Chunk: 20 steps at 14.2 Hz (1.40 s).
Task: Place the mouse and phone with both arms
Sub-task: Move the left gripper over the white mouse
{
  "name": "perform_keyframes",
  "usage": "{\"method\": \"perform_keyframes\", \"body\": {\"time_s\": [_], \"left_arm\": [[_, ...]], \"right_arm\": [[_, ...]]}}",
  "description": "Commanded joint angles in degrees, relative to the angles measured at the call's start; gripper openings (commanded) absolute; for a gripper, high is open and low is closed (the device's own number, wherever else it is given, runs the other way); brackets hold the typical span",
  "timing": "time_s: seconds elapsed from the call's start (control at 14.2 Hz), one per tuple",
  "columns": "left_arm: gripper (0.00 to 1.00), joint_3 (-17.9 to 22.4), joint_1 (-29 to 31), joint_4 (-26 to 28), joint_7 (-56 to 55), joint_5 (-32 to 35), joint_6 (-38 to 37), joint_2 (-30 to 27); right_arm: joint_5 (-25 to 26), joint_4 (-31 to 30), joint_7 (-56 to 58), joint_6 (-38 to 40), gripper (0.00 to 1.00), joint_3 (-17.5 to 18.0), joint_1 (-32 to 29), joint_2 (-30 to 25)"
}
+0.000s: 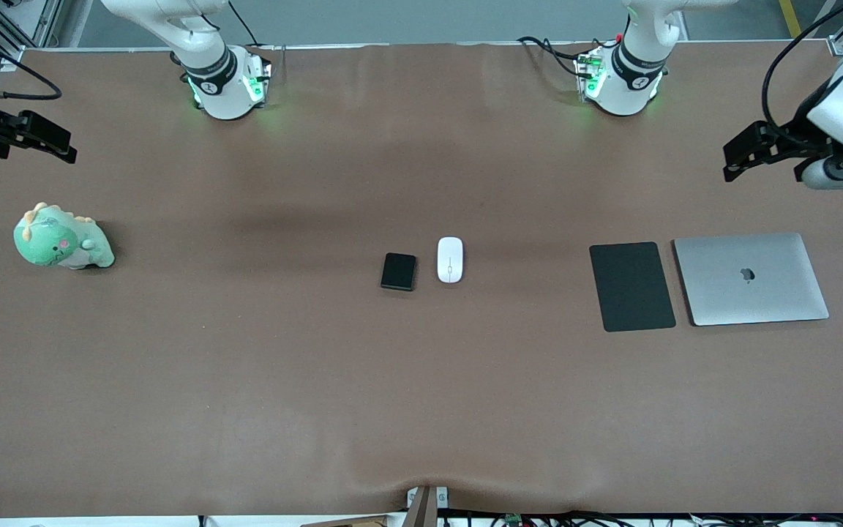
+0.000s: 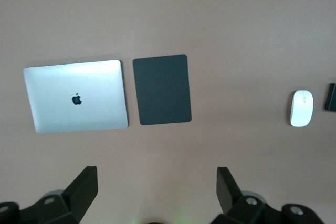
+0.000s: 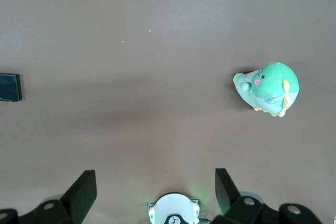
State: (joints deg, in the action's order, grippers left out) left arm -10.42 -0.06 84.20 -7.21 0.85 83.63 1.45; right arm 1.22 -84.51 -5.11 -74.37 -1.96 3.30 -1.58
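The white oval mouse lies at the middle of the brown table, beside the small black phone, which is on the side toward the right arm's end. Both also show in the left wrist view, the mouse whole and the phone cut by the frame edge. The right wrist view shows the phone's end only. My left gripper is open and empty, up in the air at the left arm's end. My right gripper is open and empty, up over the right arm's end.
A flat black mouse pad and a closed silver laptop lie side by side toward the left arm's end. A green dinosaur plush sits toward the right arm's end.
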Motion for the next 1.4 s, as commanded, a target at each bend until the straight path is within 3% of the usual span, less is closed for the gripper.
{"method": "perform_keyframes", "body": {"time_s": [0.0, 0.28, 0.42, 0.63, 0.77, 1.05, 1.33], "left_arm": [[1.0, -3.8, 0.0, -0.6, -1.3, -0.8, -0.2, 3.1], [1.0, -8.6, -2.6, -0.3, -8.7, -0.9, 4.3, 9.4], [1.0, -8.9, -5.4, 0.6, -9.7, -1.0, 8.0, 12.7], [1.0, -8.8, -9.9, 7.4, -14.1, -0.9, 17.8, 14.2], [1.0, -8.8, -11.4, 10.9, -15.3, -0.8, 25.0, 15.8], [1.0, -8.7, -16.4, 11.3, -21.1, 0.3, 31.7, 22.3], [1.0, -8.7, -20.6, 11.1, -27.8, 6.6, 37.8, 28.9]], "right_arm": [[-0.1, 2.5, -0.5, 4.5, 1.0, -0.3, 0.8, 0.3], [0.3, 5.2, 0.0, 6.1, 1.0, -0.5, -0.3, 0.7], [0.0, 5.2, -0.2, 4.3, 1.0, -0.4, -0.2, 1.0], [-0.2, 5.4, -0.6, -2.0, 1.0, -0.4, 0.7, 1.7], [-0.4, 5.1, -0.5, -1.6, 1.0, -0.2, -0.3, 1.7], [-1.6, 5.1, -0.4, -0.5, 1.0, -0.1, -0.9, 2.0], [-3.6, 5.1, 0.2, 0.3, 1.0, -0.4, -1.2, 2.9]]}}
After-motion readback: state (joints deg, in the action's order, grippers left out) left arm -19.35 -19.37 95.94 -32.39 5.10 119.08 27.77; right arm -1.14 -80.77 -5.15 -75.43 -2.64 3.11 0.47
